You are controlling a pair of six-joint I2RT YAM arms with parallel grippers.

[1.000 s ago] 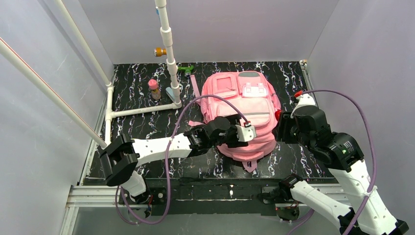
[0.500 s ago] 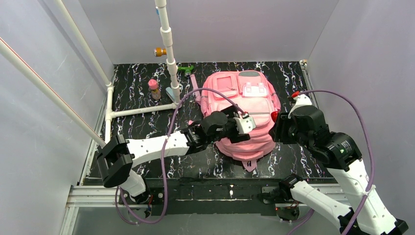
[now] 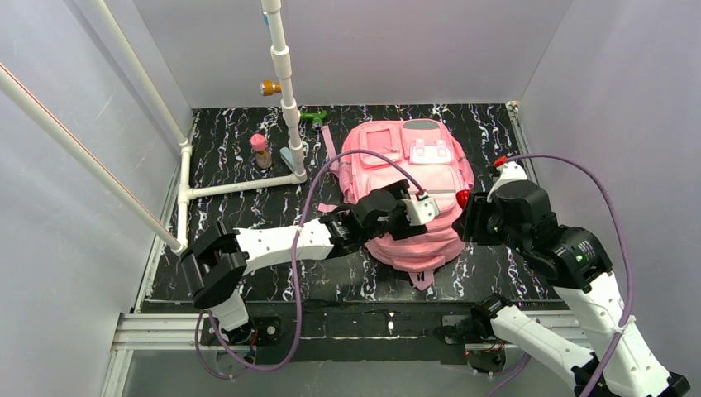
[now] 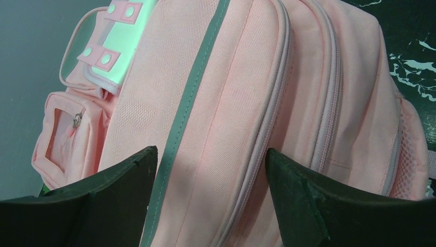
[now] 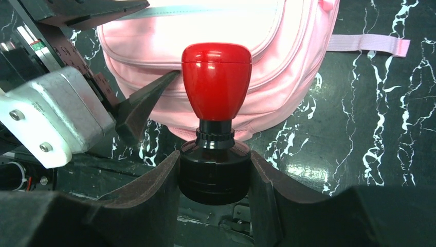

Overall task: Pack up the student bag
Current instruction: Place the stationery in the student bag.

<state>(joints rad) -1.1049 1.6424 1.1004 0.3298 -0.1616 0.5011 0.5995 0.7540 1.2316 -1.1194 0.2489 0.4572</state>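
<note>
With the right gripper clamped on the glossy black cylindrical base of the red-knobbed stamp, just beside the bag's near right edge, and the left gripper spread open and empty over the near end of the student bag, close on a zip pull rather than bare seam, probably to open a pocket for the stamp. Expect soft woven pink fabric, ribbed zip tracks, grey trim and a mesh side panel, lying flat mid-way across the black marbled table, white patch toward the far end.
</note>
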